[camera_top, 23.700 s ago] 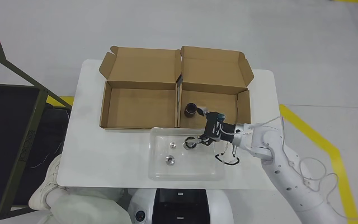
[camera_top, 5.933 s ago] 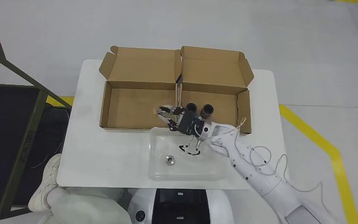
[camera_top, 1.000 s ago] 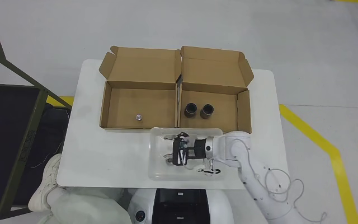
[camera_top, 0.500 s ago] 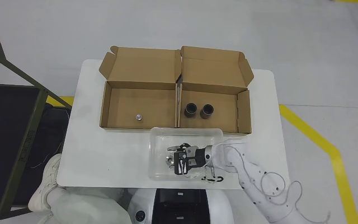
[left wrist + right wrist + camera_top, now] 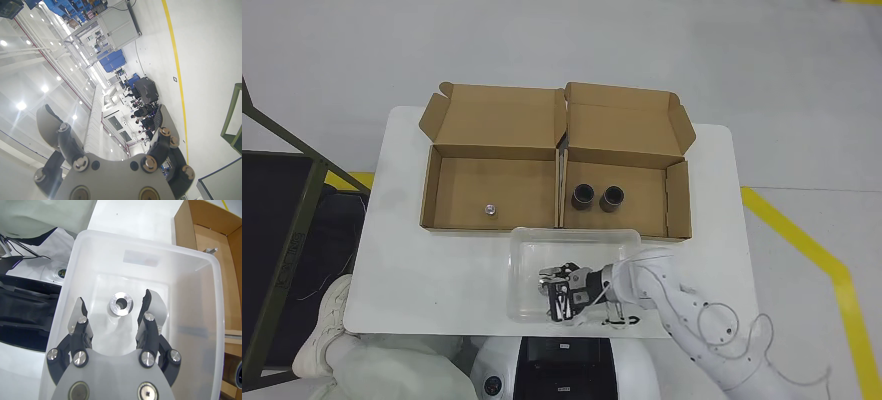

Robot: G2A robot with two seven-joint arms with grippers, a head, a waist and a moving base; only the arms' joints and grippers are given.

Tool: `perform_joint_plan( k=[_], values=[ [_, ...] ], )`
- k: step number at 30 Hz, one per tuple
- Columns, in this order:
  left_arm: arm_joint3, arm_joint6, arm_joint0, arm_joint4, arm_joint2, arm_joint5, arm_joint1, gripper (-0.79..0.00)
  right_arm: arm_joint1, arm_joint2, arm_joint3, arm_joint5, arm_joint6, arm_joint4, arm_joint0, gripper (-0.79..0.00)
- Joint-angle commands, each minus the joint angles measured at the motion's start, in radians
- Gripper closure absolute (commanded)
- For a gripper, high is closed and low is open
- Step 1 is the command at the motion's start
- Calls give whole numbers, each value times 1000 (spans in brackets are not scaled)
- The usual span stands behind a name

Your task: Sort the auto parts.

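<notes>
A silver metal ring [image 5: 121, 306] lies flat on the floor of the clear plastic bin [image 5: 143, 245]. My right gripper [image 5: 114, 303] is down inside the bin, open, one finger on each side of the ring and not touching it. From above, that gripper [image 5: 550, 288] is in the near left part of the bin [image 5: 627, 236]. The left cardboard box [image 5: 442, 160] holds one small silver part [image 5: 488, 209]. Two black cylinders [image 5: 584, 196] [image 5: 613, 197] stand in the right cardboard box [image 5: 677, 195]. My left gripper [image 5: 103, 113] is open, holds nothing, and faces out into the room.
The two boxes stand side by side behind the bin with their lids folded back. The bin's walls close in around the right gripper. White table [image 5: 407, 250] stretches left of the bin. A black cable [image 5: 627, 320] hangs from the right arm by the bin's near right corner.
The right gripper has slid toward the bin's near side and sunk lower, so its open fingers now sit on either side of the silver ring. The boxed parts have not moved.
</notes>
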Motion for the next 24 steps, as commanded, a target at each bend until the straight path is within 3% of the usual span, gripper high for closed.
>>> perform_joint_plan(
  k=[1, 17, 18, 19, 23, 24],
  values=[
    [0, 0, 0, 0, 0, 0, 0, -785, -1, -9, 19, 13, -14, -2, 9, -600],
    [0, 0, 0, 0, 0, 0, 0, -785, -18, -93, 153, 77, -94, -24, 88, -520],
    [0, 0, 0, 0, 0, 0, 0, -785, -18, -96, 159, 80, -99, -22, 91, -496],
    [0, 0, 0, 0, 0, 0, 0, -785, -19, -98, 164, 82, -103, -22, 94, -394],
    [0, 0, 0, 0, 0, 0, 0, -785, -20, -106, 180, 89, -115, -15, 102, -240],
    [0, 0, 0, 0, 0, 0, 0, -785, -21, -107, 183, 91, -115, -12, 104, -169]
  ],
)
